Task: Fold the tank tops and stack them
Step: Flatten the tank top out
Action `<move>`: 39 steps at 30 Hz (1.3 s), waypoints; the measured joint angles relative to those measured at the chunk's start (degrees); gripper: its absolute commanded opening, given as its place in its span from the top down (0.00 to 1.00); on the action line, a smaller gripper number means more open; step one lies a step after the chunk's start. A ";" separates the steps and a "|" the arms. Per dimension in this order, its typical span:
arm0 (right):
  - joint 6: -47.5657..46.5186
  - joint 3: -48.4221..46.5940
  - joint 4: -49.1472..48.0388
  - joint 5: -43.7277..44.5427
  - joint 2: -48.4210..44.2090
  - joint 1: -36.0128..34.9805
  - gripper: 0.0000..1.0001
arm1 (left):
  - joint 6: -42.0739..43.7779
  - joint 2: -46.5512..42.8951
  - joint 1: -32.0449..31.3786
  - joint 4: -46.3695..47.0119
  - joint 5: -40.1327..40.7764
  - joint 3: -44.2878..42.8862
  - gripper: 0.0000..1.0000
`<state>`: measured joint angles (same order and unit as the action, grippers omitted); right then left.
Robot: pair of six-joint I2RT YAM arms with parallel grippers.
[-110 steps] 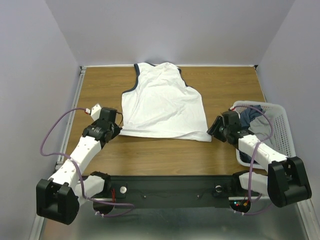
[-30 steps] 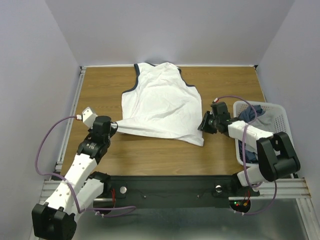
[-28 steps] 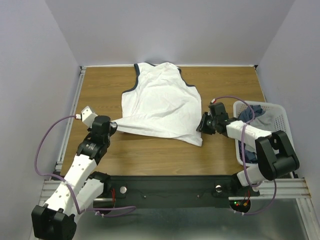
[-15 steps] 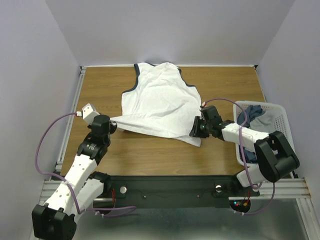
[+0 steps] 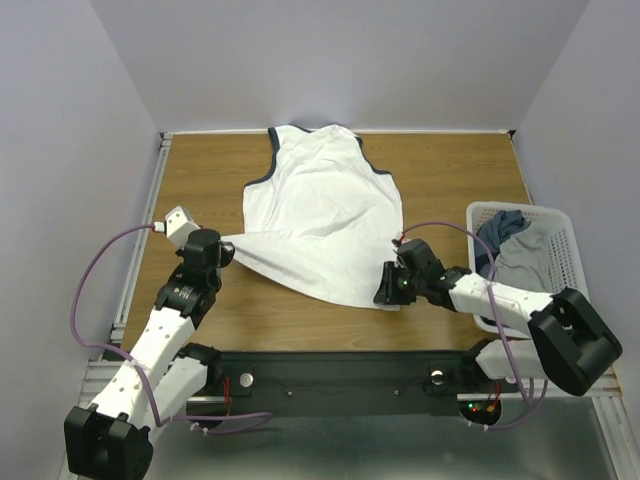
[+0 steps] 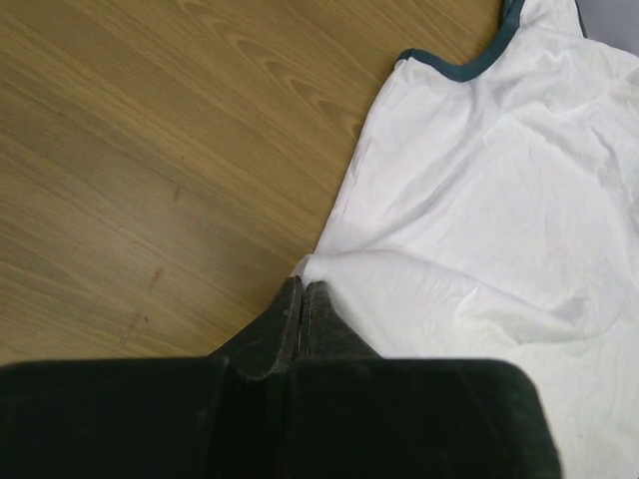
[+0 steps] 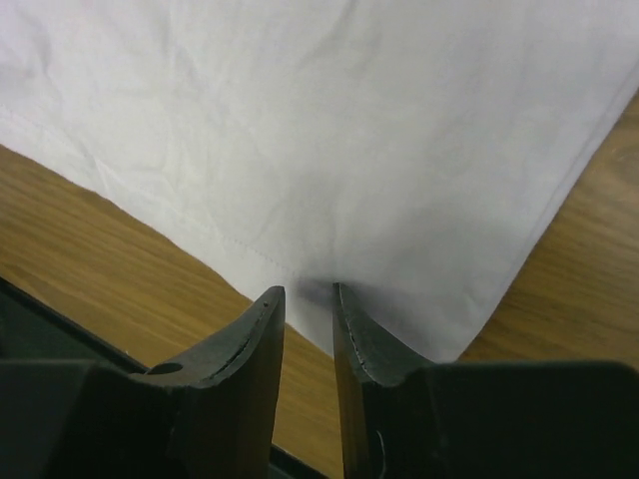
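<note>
Right gripper (image 5: 388, 290) dragged one tank top (image 5: 325, 215) nearer; perhaps clamped.

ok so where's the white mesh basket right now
In the top view the white mesh basket sits at the table's right edge, just beyond the right arm, holding grey and dark blue cloth, right of the white tank top.

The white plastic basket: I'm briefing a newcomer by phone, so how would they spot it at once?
Start from the brown wooden table and go to its right edge, beside the right arm. There sits the white plastic mesh basket, holding grey and dark blue cloth. It is the only rigid container; the white navy-edged tank top is spread mid-table, one corner held up by the left gripper.
</note>
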<state>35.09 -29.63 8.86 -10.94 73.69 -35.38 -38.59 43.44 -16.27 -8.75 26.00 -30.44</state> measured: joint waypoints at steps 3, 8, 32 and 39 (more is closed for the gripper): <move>1.25 1.40 0.94 0.22 -2.56 -2.01 0.68 | 0.00 0.00 0.00 -0.07 0.07 0.00 1.00; 4.37 2.38 6.23 5.75 -9.97 -2.97 0.58 | -0.20 0.20 0.02 -0.42 0.15 -0.02 1.00; 19.78 4.02 15.61 19.71 -13.27 -2.95 0.56 | -3.26 2.51 0.24 -1.92 -4.17 -0.02 1.00; 20.96 4.33 10.80 18.58 -11.34 -2.97 0.56 | -3.28 2.54 0.24 -1.73 -4.61 -0.02 1.00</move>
<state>56.05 -25.30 19.66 7.64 62.35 -38.35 -41.87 45.98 -16.03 -10.48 21.39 -30.46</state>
